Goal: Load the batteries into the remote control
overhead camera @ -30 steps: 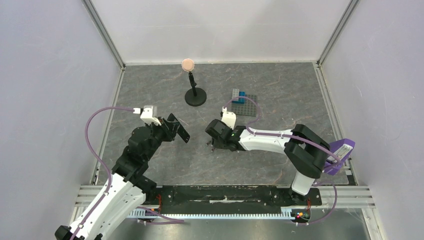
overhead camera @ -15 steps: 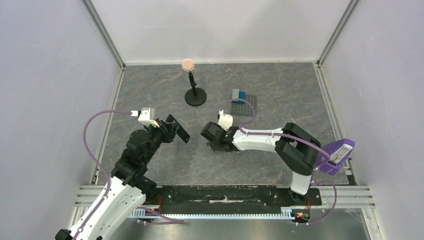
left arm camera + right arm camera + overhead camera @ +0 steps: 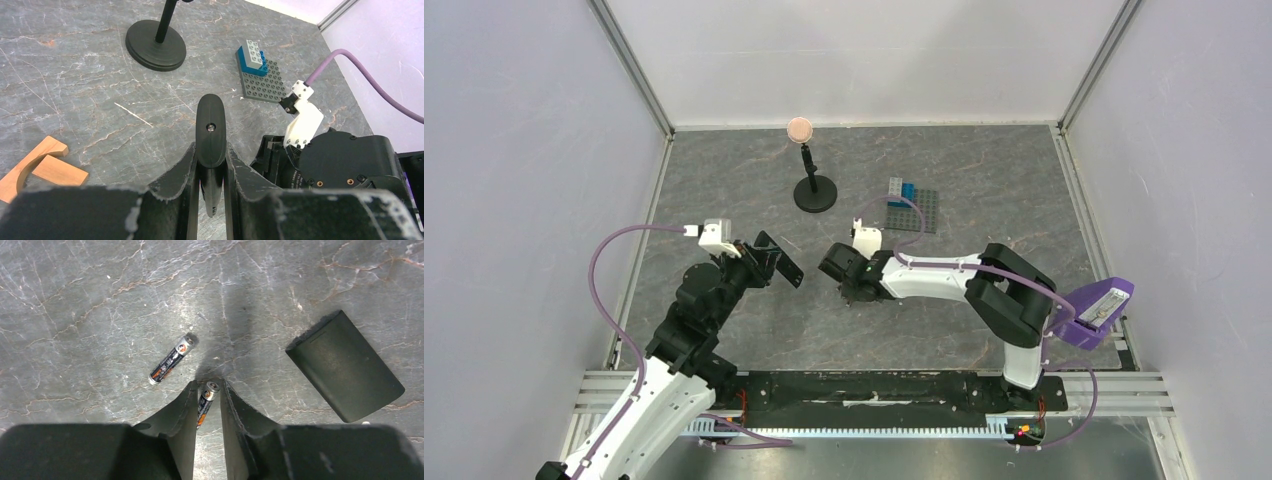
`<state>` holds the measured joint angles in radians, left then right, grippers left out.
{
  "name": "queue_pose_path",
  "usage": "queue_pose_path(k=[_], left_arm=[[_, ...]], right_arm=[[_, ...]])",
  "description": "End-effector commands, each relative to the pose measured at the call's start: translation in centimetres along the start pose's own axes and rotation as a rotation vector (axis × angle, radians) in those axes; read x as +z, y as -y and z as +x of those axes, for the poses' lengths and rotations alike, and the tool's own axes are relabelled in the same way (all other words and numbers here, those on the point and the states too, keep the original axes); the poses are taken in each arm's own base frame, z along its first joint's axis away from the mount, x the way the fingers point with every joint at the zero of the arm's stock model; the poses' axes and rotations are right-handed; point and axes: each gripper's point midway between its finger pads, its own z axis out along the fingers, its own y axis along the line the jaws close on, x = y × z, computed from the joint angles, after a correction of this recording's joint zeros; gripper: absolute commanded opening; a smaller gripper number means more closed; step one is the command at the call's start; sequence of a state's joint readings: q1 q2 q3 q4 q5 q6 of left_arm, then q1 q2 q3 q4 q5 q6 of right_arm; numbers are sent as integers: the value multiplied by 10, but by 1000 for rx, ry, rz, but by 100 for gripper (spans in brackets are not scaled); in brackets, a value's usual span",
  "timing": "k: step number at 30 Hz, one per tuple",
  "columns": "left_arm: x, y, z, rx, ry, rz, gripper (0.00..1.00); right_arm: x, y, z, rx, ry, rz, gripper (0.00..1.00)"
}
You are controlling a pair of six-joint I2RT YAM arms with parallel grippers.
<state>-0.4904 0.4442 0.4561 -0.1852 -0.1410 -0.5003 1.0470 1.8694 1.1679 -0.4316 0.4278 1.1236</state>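
Note:
My left gripper [image 3: 764, 262] is shut on the remote control [image 3: 781, 259], a slim black bar held above the table. In the left wrist view the remote [image 3: 210, 127] stands edge-on between the fingers of the left gripper [image 3: 211, 150]. My right gripper [image 3: 852, 286] points down at the table just right of the remote. In the right wrist view the right gripper [image 3: 207, 386] is part open around one battery [image 3: 205, 401], tilted between the fingertips. The second battery [image 3: 171, 359] lies on the table just ahead and to the left.
A flat black cover [image 3: 345, 365] lies on the table right of the right gripper. A black stand [image 3: 814, 190] and a grey studded baseplate with bricks [image 3: 916, 212] sit farther back. A wooden piece [image 3: 37, 167] lies at the left. A purple object [image 3: 1099, 312] sits at the right edge.
My right arm has moved left, closer to the remote. My left gripper has barely moved, with the remote still in it.

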Motion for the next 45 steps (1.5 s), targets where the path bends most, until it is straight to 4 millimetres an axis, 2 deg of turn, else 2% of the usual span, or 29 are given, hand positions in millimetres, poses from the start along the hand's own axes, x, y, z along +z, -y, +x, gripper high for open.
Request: queue_pose_path(k=[1, 5, 9, 11, 18, 23, 27, 35, 40, 45], left_arm=[[0, 5, -16, -32, 65, 5, 2], [1, 3, -16, -33, 67, 0, 2], [0, 2, -15, -36, 70, -1, 2], [-1, 2, -15, -36, 70, -1, 2], [-2, 6, -13, -33, 60, 19, 2], [-2, 7, -11, -30, 53, 25, 2], [-1, 8, -8, -31, 42, 27, 2], [5, 17, -4, -35, -20, 50, 2], [10, 53, 3, -90, -125, 197, 2], [12, 94, -2, -157, -185, 375, 2]], right_arm=[[3, 16, 18, -92, -52, 93, 30], [4, 21, 25, -90, -67, 97, 41], [4, 17, 28, -89, -86, 87, 40], [3, 15, 30, -86, -93, 77, 37], [13, 14, 41, -86, -127, 80, 13], [6, 1, 24, -91, -70, 29, 0], [-7, -4, 6, -112, -1, -29, 0], [-59, -19, -45, -143, 182, -196, 0], [-116, -29, -87, -151, 351, -359, 0], [-187, -32, -120, -163, 543, -579, 1]])
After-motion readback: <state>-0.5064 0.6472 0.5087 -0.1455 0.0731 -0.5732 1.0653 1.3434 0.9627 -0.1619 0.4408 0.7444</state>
